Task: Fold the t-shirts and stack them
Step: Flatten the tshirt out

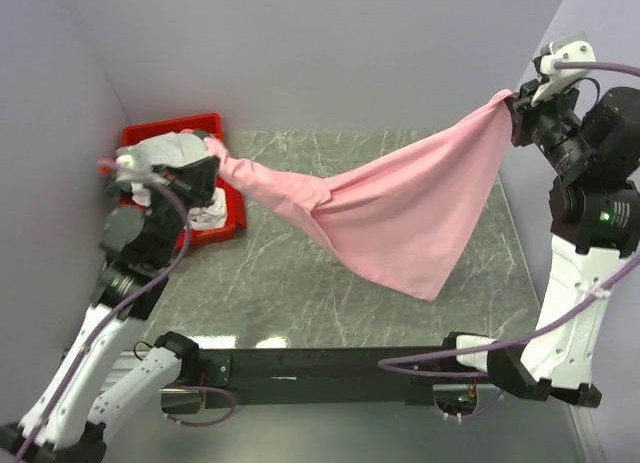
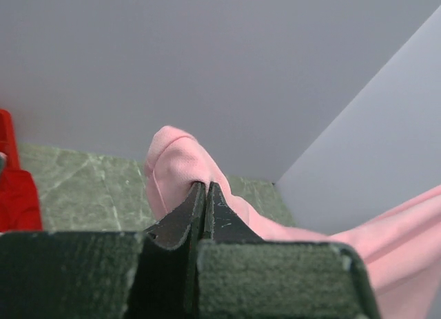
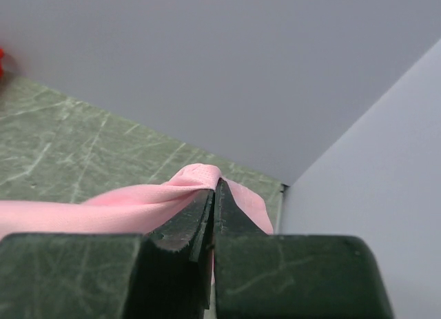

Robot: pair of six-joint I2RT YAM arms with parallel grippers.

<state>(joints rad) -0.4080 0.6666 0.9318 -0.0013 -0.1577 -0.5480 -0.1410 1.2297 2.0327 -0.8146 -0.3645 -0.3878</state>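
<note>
A light pink t-shirt (image 1: 400, 208) hangs stretched in the air between my two grippers, sagging to a point near the table's middle front. My left gripper (image 1: 213, 148) is shut on one end of it, above the red bin. In the left wrist view that gripper (image 2: 204, 184) pinches bunched pink t-shirt cloth (image 2: 176, 160). My right gripper (image 1: 514, 105) is shut on the other end, high at the far right. The right wrist view shows that gripper (image 3: 216, 184) clamping a fold of the pink t-shirt (image 3: 196, 176). White cloth (image 1: 212, 216) lies in the bin, partly hidden by the left arm.
A red plastic bin (image 1: 225, 228) stands at the far left of the green marble table (image 1: 300, 303), under my left arm. Grey walls close in the left, back and right sides. A black bar (image 1: 330, 363) runs along the near edge between the arm bases.
</note>
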